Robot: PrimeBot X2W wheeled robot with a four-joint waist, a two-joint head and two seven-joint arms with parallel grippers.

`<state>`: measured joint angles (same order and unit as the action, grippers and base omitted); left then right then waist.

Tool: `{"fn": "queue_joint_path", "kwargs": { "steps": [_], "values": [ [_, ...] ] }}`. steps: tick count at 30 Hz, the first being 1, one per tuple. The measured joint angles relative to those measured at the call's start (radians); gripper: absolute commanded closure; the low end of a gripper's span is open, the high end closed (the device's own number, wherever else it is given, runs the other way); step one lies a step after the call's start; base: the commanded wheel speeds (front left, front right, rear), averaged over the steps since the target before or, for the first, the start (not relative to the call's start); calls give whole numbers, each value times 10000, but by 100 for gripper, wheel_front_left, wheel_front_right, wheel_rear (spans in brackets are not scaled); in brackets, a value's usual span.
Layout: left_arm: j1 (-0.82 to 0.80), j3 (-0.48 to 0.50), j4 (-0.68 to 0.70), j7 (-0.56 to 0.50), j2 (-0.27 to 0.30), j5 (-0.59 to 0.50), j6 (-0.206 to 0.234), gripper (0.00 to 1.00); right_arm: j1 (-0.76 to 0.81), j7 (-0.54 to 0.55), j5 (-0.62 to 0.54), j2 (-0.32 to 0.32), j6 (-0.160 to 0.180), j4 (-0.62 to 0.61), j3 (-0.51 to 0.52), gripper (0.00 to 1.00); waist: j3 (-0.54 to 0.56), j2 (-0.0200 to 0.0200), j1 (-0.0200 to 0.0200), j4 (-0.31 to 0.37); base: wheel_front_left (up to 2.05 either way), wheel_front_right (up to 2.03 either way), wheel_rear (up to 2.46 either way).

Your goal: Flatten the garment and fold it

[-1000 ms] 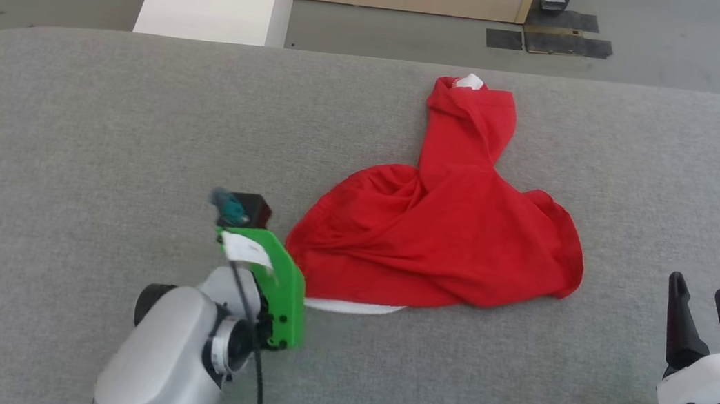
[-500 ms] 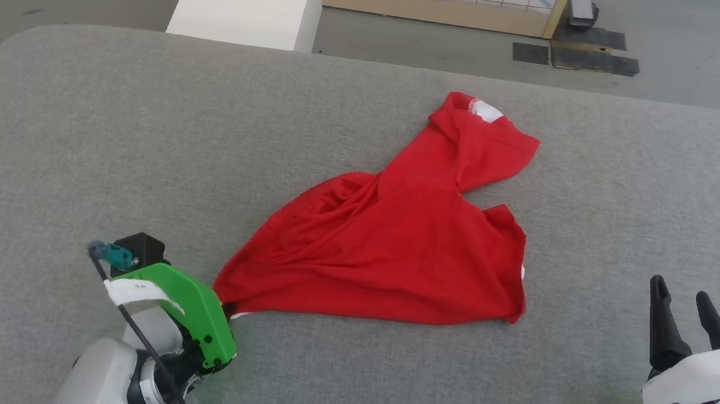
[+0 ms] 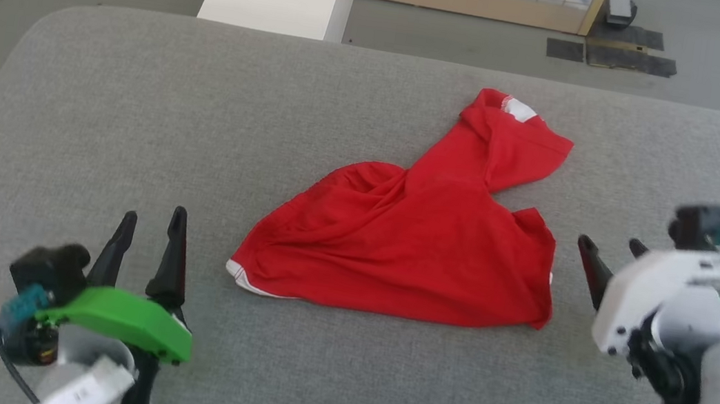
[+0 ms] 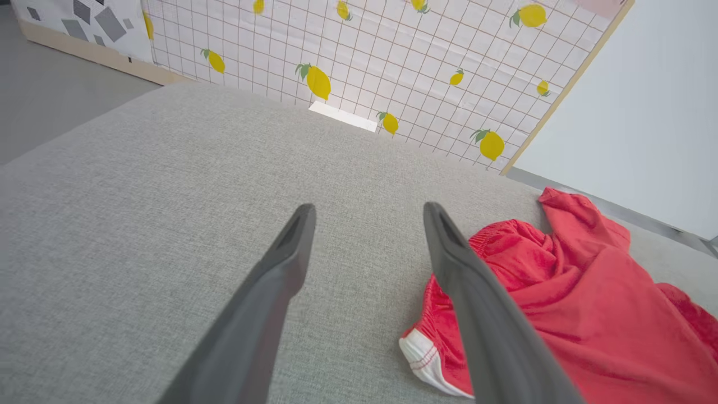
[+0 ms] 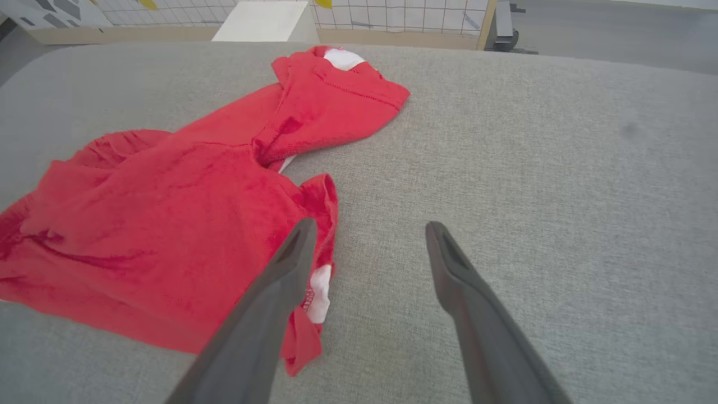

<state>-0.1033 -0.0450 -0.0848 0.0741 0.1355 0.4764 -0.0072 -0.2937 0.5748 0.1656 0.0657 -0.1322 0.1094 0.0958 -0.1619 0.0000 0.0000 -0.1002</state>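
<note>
At lower left of the head view the left gripper [image 3: 153, 216] holds its jaws spread and empty, the rumpled red garment [image 3: 416, 251] lies mid-frame on the grey table [image 3: 137, 96], and at right the right gripper [image 3: 610, 244], jaws likewise spread, sits just beside the cloth's edge.

You see red shorts [image 3: 416, 251] with white hem trim, a grey tabletop [image 3: 133, 130], dark grey fingers [image 4: 272, 292], and a white grid backdrop [image 4: 392, 67] printed with yellow lemons.
</note>
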Motion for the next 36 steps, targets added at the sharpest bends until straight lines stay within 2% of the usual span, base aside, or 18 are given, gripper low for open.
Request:
{"fn": "queue_joint_path", "kwargs": {
  "steps": [3, 8, 19, 20, 21, 22, 29, 36],
  "values": [
    [184, -203, -81, 1032, -105, -395, -8, 0, -774, 1195, -518, 345, 0, 554, -541, 0, -112, 0, 0, -135, 0, 0, 0],
    [173, -464, -372, 1526, -334, -640, -23, 0, -1606, 2514, -961, 905, 0, 1423, -1396, 0, -359, 0, 1, -480, 0, 0, 0],
    [-130, -623, -917, 1753, -451, -696, -244, 0, -1830, 2899, -884, 1383, 0, 2301, -2598, 0, -957, 0, 1, -1043, 0, 0, 0],
    [-152, -625, -959, 1755, -456, -719, -265, 0, -1837, 2953, -805, 1411, 0, 2313, -2585, 18, -984, 0, 1, -1068, 0, 0, 0],
    [-175, -640, -986, 1755, -456, -721, -272, 0, -1863, 2968, -757, 1432, 0, 2309, -2583, 82, -1006, -1, 1, -1083, 0, 0, 0],
    [-200, -658, -1005, 1755, -464, -723, -274, 0, -1894, 2968, -736, 1452, 0, 2305, -2581, 100, -1020, 0, 1, -1093, 0, 0, 0],
    [-557, -928, -1089, 1787, -573, -736, -454, 0, -2826, 2993, -533, 1684, 0, 2470, -2470, 100, -1212, 0, 1, -1245, 0, 0, 0],
    [-1085, -1409, -1315, 1824, -721, -731, -629, 0, -4451, 2846, -713, 2034, 0, 3160, -2796, 100, -1528, 0, 1, -1809, 0, 0, 0]
  ]
}}
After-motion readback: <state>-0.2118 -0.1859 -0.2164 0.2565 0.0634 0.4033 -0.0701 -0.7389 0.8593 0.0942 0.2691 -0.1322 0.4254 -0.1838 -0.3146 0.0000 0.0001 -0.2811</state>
